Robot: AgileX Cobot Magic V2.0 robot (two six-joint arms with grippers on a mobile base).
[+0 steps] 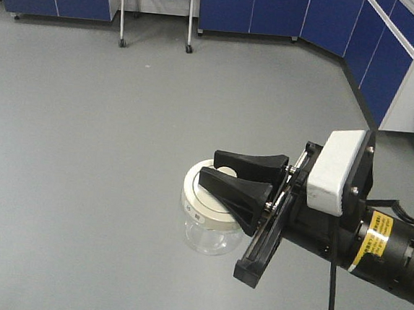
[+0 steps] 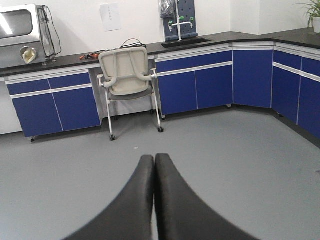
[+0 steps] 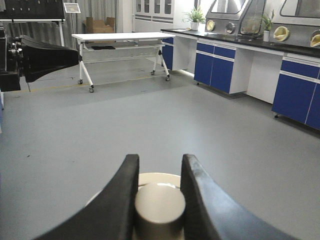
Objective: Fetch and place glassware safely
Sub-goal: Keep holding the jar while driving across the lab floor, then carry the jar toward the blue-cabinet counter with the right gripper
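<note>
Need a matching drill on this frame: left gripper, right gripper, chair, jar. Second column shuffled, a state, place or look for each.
1 left gripper
2 right gripper
3 chair
4 jar

A clear glass, cream lid
B shut, holding nothing
C shut on the knob of the lid
D beside the blue cabinets

Pairs: 1-B, 2-C, 3-D, 4-A

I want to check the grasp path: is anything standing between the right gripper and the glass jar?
Nothing visible does. The right gripper is closed on the knob of the glass jar, one finger on each side.
</note>
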